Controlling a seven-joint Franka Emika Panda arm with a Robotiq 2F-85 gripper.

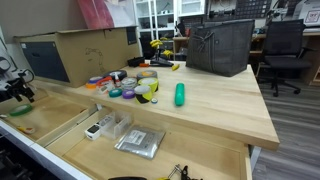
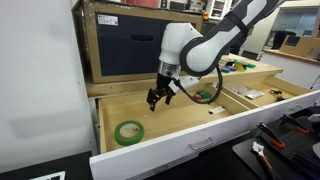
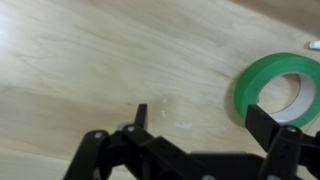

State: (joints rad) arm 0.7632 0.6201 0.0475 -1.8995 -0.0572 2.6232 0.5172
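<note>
the green tape roll [image 3: 247, 88] was a bright green ring with a pale inner core and an open middle. it lay flat, hole up, on the light wooden floor of the drawer [image 2: 180, 125]. in the wrist view it sat just beside one finger of the claw [image 3: 195, 118], outside the gap between the fingers and apart from them. its far side was cut off by the picture's edge.
</note>
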